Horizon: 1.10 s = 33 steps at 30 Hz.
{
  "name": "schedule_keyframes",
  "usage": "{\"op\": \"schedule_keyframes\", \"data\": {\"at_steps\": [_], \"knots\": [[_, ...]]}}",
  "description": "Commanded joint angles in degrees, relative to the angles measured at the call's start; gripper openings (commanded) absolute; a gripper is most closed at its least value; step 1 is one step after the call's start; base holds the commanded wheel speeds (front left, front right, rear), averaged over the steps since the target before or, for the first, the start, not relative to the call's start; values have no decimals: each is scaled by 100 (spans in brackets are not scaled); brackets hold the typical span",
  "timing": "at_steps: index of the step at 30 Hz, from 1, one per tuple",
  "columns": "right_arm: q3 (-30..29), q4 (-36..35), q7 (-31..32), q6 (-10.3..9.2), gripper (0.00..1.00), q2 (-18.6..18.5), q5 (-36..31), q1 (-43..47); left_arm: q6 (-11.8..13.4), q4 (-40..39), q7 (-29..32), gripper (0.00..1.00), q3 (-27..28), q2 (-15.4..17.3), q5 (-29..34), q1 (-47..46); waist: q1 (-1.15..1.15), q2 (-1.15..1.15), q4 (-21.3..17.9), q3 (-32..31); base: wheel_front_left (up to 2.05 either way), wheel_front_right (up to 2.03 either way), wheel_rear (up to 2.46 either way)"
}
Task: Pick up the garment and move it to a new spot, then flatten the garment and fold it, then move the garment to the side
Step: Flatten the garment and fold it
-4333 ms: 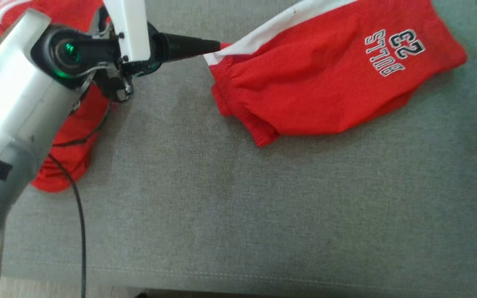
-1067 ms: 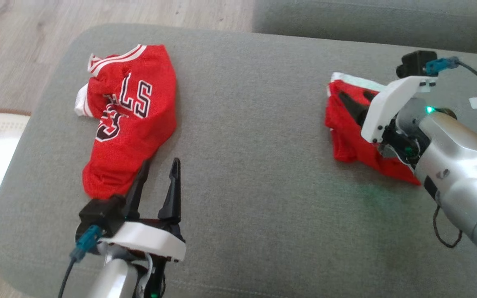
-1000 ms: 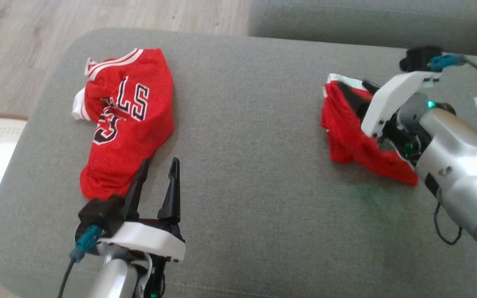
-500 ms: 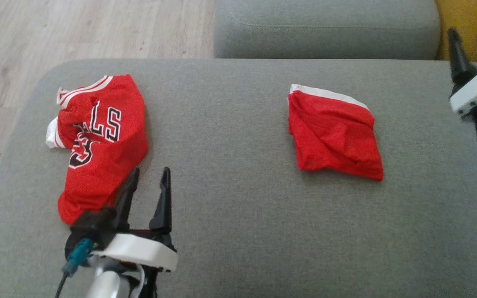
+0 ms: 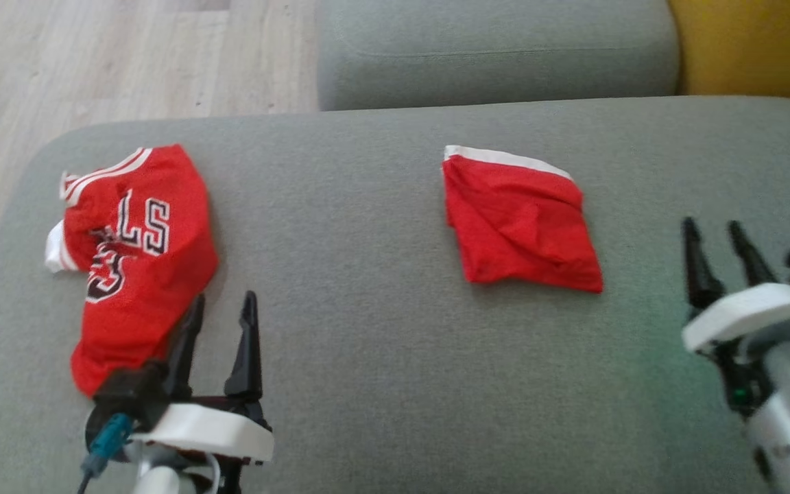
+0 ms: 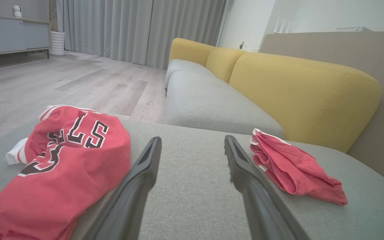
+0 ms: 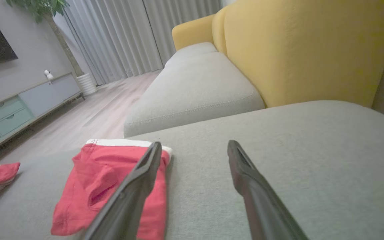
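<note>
Left hand (image 5: 222, 317) and right hand (image 5: 715, 233) hover, fingers spread.

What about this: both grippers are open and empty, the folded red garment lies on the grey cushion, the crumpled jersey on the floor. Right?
No. In the head view the crumpled jersey lies on the grey cushion, not the floor. The left gripper and right gripper are open and empty; the folded red garment is on that cushion.

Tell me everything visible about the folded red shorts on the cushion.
The folded red shorts lie as a compact, roughly square bundle near the middle of the grey sofa cushion. Thin, slightly wrinkled fabric; a white band runs along the far edge. Only the cushion touches them; the open right claw stands apart to their right.
</note>
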Motion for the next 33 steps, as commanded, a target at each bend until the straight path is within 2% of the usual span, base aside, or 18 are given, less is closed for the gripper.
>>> {"op": "schedule_keyframes", "data": {"at_steps": [1, 2, 3, 4, 11, 18, 24, 28, 33], "knots": [[22, -96, -23, 43, 100, 4, -85, -367, -7, -158, -35, 100, 123, -4, 41, -265, 0, 0, 85, 26, 0, 0, 0], [48, 35, 57, 43, 77, 83, -194, -435, -5, -141, -35, 100, 103, -4, 31, -279, 0, 0, 148, 42, 0, 0, 0], [73, 171, 156, 43, 35, 159, -274, -527, -1, -124, -35, 100, 82, -4, 17, -296, 0, 0, 219, 58, 0, 0, 0], [102, 313, 260, 43, 0, 221, -348, -641, 4, -111, -35, 100, 61, -4, 7, -314, 0, 0, 293, 85, 0, 0, 0], [407, 1684, 1106, 43, 0, 440, -803, -1594, 59, -96, -35, 100, -75, -4, -65, -503, 0, 0, 959, 347, 0, 0, 0], [469, 2538, 1577, 43, 0, 565, -676, -1835, 87, -88, -35, 100, -104, -4, -75, -588, 0, 0, 1367, 534, 0, 0, 0], [615, 2488, 1462, 43, 0, 831, -424, -1727, 105, -103, -35, 100, -71, -4, -79, -604, 0, 0, 1409, 586, 0, 0, 0], [867, 2144, 1208, 43, 0, 1040, -313, -1618, 115, -94, -35, 100, -38, -4, -71, -586, 0, 0, 1319, 554, 0, 0, 0], [1485, 1384, 790, 43, 0, 1277, -39, -1333, 109, -75, -35, 100, -14, -4, -61, -527, 0, 0, 1057, 401, 0, 0, 0]]}}
